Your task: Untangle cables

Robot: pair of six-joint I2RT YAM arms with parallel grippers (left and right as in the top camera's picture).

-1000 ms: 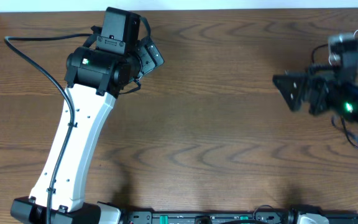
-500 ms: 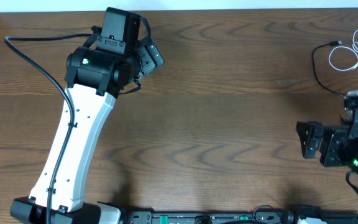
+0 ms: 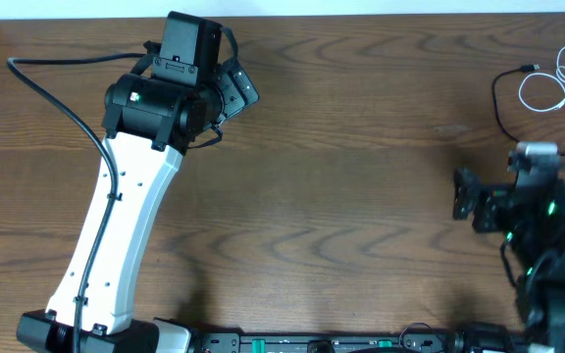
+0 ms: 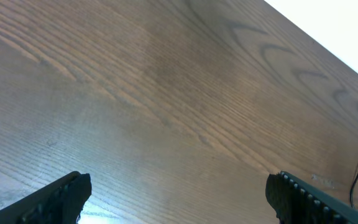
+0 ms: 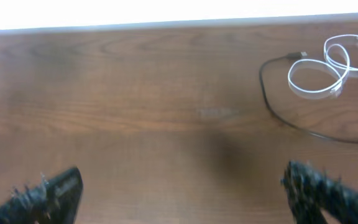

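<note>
A white cable (image 3: 545, 90) lies in loose loops at the table's far right corner. A thin black cable (image 3: 499, 106) curves around its left side, and the two lie close together. Both show in the right wrist view, white (image 5: 317, 73) and black (image 5: 271, 96), ahead and to the right. My right gripper (image 3: 464, 196) is open and empty, in front of the cables and apart from them; its jaws (image 5: 182, 190) are wide over bare wood. My left gripper (image 3: 237, 86) is open and empty at the far left; its jaws (image 4: 179, 199) are also over bare wood.
The brown wooden table (image 3: 361, 147) has its far edge against a white surface (image 5: 166, 12). The left arm's white link (image 3: 116, 235) slants across the left side. A bit of the black cable (image 4: 355, 180) shows at the right edge of the left wrist view.
My right arm moved from over the cables at the far right toward the table's front, then a little back, leaving the white cable uncovered and the black one still partly covered. The left arm has not moved.
</note>
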